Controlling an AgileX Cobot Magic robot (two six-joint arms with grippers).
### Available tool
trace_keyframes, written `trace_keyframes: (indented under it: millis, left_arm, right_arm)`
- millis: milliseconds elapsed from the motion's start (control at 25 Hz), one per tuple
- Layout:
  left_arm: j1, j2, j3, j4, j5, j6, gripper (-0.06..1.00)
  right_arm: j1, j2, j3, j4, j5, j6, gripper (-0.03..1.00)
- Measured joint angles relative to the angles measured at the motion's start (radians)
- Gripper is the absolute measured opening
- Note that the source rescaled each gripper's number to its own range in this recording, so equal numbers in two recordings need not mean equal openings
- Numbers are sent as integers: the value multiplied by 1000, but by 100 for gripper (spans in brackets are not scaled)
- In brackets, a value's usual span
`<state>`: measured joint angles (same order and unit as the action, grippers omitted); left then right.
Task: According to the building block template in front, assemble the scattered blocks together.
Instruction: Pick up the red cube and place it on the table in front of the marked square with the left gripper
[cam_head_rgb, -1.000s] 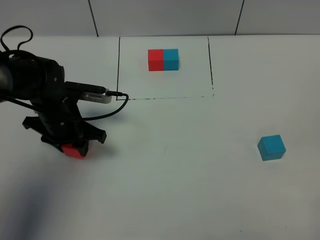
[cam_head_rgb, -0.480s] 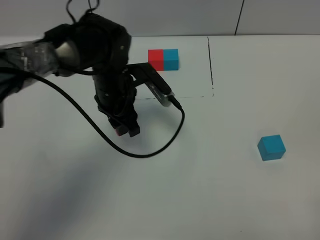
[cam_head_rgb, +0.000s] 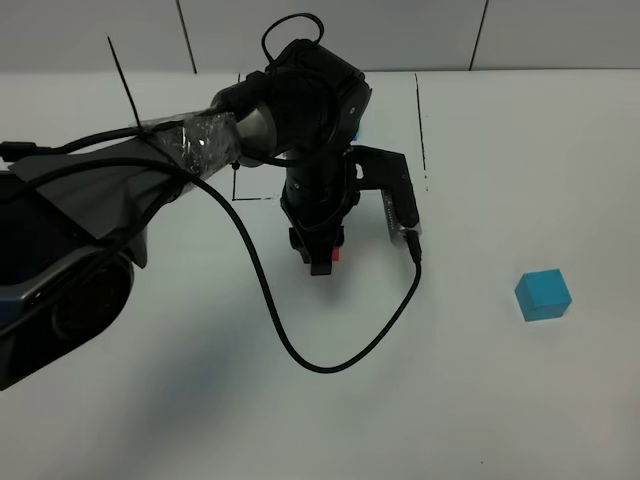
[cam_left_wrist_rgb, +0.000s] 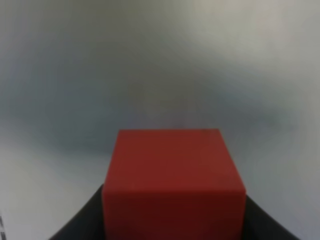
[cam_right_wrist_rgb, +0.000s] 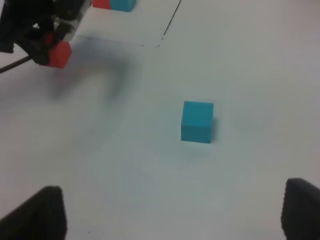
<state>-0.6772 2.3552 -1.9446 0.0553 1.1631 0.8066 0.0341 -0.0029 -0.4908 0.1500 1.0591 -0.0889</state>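
White desk (cam_head_rgb: 500, 400), plain and matte. Left claw (cam_head_rgb: 322, 255) is clamped on the red cube (cam_left_wrist_rgb: 172, 175), seemingly lifted near the desk's middle, just on the near side of the drawn black frame (cam_head_rgb: 421, 130). Beyond it, the red-and-blue template (cam_right_wrist_rgb: 114, 4) sits inside that frame. The cyan-blue cube (cam_head_rgb: 543, 294) lies well apart to the right, untouched, and the right claw (cam_right_wrist_rgb: 175, 215) is spread wide near it. The cubes have not yet been joined.

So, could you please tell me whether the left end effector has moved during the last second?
Yes. The left end effector, shut on the red cube, has moved right in the high view, toward the blue cube, which has stayed put.
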Motion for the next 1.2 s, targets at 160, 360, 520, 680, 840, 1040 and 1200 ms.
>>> trace_keyframes:
  millis: [160,360,520,680,840,1040,1200]
  left_arm:
    - [-1,13,-22,-32,-27,80,2]
    - [-1,15,-26,-67,-84,126,2]
    - [-1,44,-32,-68,-83,140,2]
    - [-1,81,-33,-69,-82,143,2]
    - [-2,84,-41,-68,-76,162,2]
    - [-3,85,-41,-68,-74,183,2]
    - [-3,85,-41,-68,-73,186,2]
  right_arm:
    - [0,0,0,0,0,0,79]
    - [0,0,0,0,0,0,79]
    - [0,0,0,0,0,0,79]
    - [0,0,0,0,0,0,79]
    - [0,0,0,0,0,0,79]
    - [0,0,0,1,0,0,79]
    - [0,0,0,1,0,0,79]
